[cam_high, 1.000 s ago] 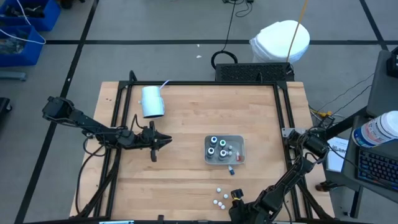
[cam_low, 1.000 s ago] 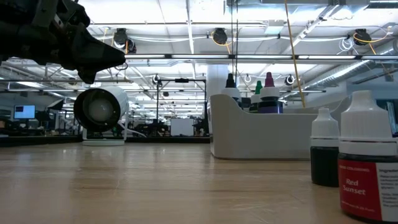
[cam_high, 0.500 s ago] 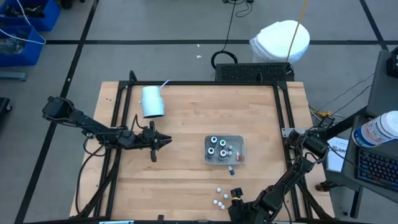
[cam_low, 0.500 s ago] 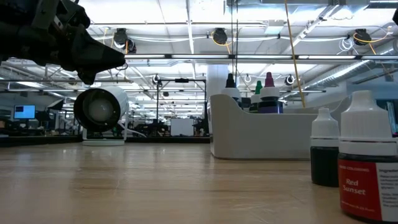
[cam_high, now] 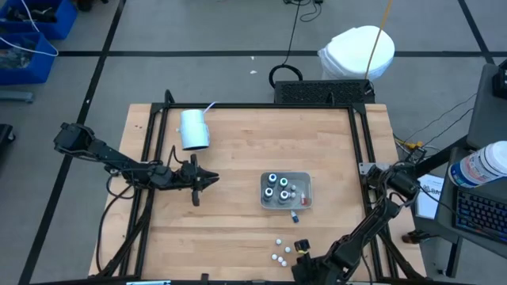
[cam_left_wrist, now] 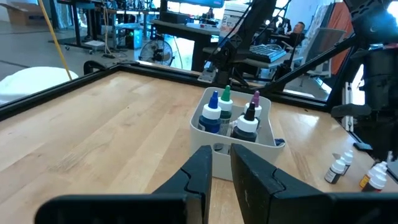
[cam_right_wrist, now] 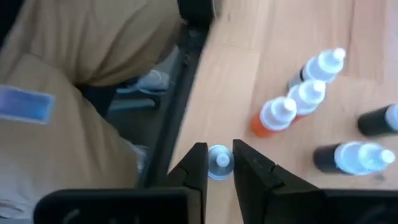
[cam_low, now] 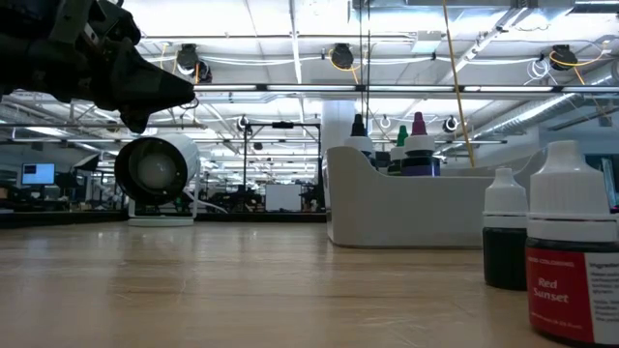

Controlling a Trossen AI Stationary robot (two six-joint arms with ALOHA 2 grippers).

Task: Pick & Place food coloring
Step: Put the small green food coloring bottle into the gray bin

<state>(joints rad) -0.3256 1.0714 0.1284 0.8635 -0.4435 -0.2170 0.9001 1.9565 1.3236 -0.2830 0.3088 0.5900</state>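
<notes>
The food coloring is in three places. Several bottles stand in the grey tray (cam_high: 286,191) (cam_left_wrist: 233,127). Several small white-capped ones (cam_high: 279,250) (cam_right_wrist: 283,115) stand on the wood near the table's front edge. One white-capped bottle (cam_right_wrist: 219,160) is between the fingers of my right gripper (cam_right_wrist: 219,169) (cam_high: 295,252), which is shut on it. My left gripper (cam_high: 212,180) (cam_left_wrist: 221,171) hangs slightly open and level above the table, left of the tray, with nothing in it. My right gripper has the small bottle's white cap (cam_right_wrist: 219,155) pinched between its two fingers. They slant down onto it from above, at the table's front edge. The cap hides the bottle's body, so I cannot tell whether it still stands on the wood.
A pale blue cup (cam_high: 193,129) (cam_low: 157,169) lies on its side at the far left. A dark frame rail (cam_right_wrist: 180,93) runs along the front edge beside the held bottle. A person in tan trousers (cam_right_wrist: 93,74) sits just beyond it. Bare wood lies between cup and tray.
</notes>
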